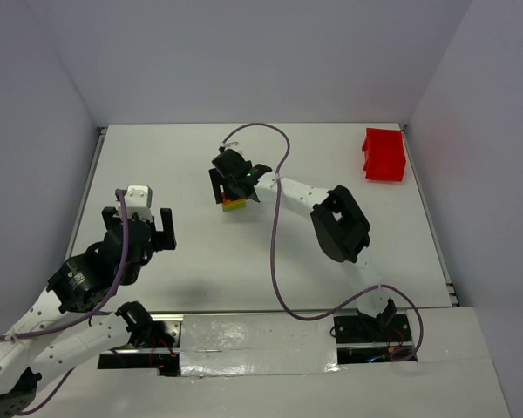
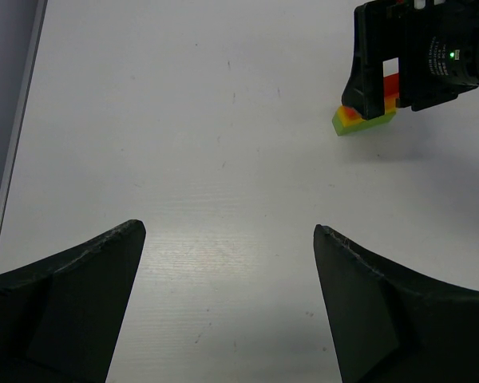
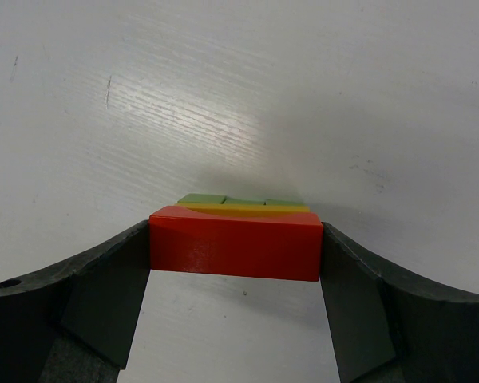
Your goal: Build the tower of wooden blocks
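The step in hand was judged to be the placing of a red block (image 3: 235, 243) on the wood block tower (image 1: 234, 205). The tower stood just left of centre in the upper half of the top view, on the table (image 1: 349, 165), well apart from the red bin (image 1: 383, 155) at upper right. The right gripper (image 2: 395, 76) was clenched on the red block, its fingers (image 3: 104, 295) pressed against the block's short ends. The left gripper (image 2: 227, 231) hung released and empty at lower left of the top view. In the right wrist view the block's long axis ran left to right across the frame, parallel with the yellow and green layers (image 3: 243, 206) showing just past its upper edge. Whether the block rested on them could not be told. The next move was judged to call for a level lowering, ends flush with the layers, then a clean release without dragging the pile.
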Controlling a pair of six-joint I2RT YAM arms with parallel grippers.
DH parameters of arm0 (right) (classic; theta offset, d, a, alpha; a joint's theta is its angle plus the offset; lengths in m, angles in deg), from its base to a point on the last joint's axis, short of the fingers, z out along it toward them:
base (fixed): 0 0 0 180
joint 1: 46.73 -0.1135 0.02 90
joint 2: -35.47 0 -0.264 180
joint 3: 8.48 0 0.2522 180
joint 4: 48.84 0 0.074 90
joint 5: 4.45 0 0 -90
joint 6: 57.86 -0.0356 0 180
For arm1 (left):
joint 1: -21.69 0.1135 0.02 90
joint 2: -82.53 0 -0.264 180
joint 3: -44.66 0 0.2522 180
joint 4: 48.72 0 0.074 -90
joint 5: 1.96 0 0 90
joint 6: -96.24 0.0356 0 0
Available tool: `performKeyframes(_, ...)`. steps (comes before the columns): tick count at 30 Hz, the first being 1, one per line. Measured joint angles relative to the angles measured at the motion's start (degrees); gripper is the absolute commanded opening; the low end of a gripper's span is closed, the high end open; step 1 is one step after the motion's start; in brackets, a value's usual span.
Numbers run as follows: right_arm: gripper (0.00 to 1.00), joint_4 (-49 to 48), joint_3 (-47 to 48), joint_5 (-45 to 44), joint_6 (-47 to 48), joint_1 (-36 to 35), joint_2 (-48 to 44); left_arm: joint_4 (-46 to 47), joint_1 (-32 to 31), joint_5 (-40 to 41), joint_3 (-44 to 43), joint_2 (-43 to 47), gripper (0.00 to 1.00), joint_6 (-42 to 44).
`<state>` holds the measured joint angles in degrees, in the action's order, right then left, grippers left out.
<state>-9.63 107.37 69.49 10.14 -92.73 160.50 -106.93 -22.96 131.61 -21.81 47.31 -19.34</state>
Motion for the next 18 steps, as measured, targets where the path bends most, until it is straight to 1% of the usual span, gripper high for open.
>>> performKeyframes(1, 0.66, 0.00, 0.00, 0.02, 0.00, 0.02, 0.00, 0.02, 0.00, 0.00, 0.00, 0.00, 1.00, 0.00)
performKeyframes(2, 0.69, 0.00, 0.00, 0.02, -0.02, 0.02, 0.00, 0.02, 0.00, -0.02, 0.00, 0.00, 0.99, 0.00)
performKeyframes(11, 0.70, 0.00, 0.00, 0.24, 0.00, 0.04, 0.00, 0.09, 0.00, -0.04, 0.02, 0.00, 0.99, 0.02)
performKeyframes(18, 0.74, 0.00, 0.00, 0.24, 0.00, 0.04, 0.00, 0.52, 0.00, -0.42, 0.37, 0.00, 0.99, 0.11)
